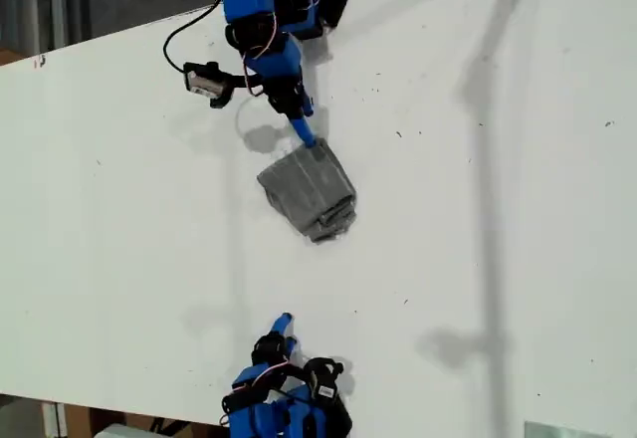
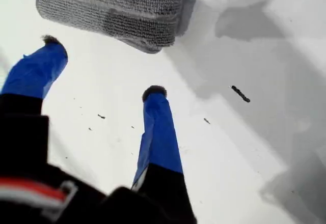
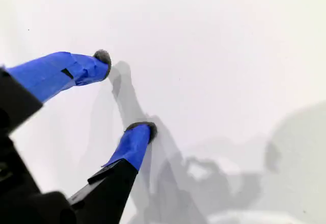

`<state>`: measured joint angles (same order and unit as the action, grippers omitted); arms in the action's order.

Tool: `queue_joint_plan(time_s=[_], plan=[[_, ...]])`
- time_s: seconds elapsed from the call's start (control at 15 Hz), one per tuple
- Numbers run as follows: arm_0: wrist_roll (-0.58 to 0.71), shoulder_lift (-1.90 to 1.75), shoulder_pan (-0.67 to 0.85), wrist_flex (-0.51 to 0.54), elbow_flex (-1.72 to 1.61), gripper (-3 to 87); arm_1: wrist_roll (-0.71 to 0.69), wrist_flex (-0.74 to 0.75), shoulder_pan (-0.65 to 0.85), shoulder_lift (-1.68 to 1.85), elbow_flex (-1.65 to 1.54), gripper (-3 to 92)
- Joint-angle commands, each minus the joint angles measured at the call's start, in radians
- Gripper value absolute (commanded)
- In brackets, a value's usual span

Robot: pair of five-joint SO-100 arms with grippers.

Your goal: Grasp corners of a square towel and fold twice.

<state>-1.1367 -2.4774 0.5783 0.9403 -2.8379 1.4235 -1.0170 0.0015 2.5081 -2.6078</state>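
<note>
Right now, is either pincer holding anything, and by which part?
Nothing is held. My first pincer is open just short of the folded towel, not touching it. My second pincer is open over bare table.

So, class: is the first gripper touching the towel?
Apart: in the first wrist view, bare table shows between the towel and both fingertips of my first gripper.

I see a white tabletop (image 1: 478, 259) carrying one thing: the towel (image 1: 311, 191), dark grey, folded into a small, thick bundle with layered edges. Small dark specks dot the white surface around the towel, and one short dark fleck (image 2: 240, 93) lies on the tabletop near the towel's folded edge (image 2: 147, 43).
</note>
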Motion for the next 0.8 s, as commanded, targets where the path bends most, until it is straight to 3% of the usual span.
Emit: queue_joint_plan(time_s=[0.0,0.07,0.13,0.2,0.27,0.4,0.6,0.73], plan=[[-0.009,-0.112,0.014,0.026,-0.029,23.0,0.049,0.04,-0.031,0.16,-0.078,33.2],[0.009,-0.242,-0.014,0.049,-0.074,22.9,0.071,0.052,-0.032,0.224,-0.124,32.1],[-0.003,-0.462,-0.035,0.135,-0.138,22.8,0.091,0.061,-0.035,0.308,-0.187,29.6],[-0.037,-0.799,-0.038,0.291,-0.218,22.6,0.097,0.058,-0.066,0.419,-0.253,29.3],[-0.071,-1.005,-0.094,0.385,-0.261,22.0,0.143,0.002,-0.114,0.538,-0.302,28.9],[-0.124,-0.999,-0.106,0.376,-0.273,19.9,0.336,-0.337,-0.212,0.785,-0.307,27.9],[-0.252,-0.999,-0.224,0.376,-0.275,19.5,0.362,-0.354,-0.304,0.764,-0.304,25.5],[-0.187,-0.999,-0.35,0.351,-0.282,17.3,0.345,-0.362,-0.222,0.77,-0.299,25.2]])
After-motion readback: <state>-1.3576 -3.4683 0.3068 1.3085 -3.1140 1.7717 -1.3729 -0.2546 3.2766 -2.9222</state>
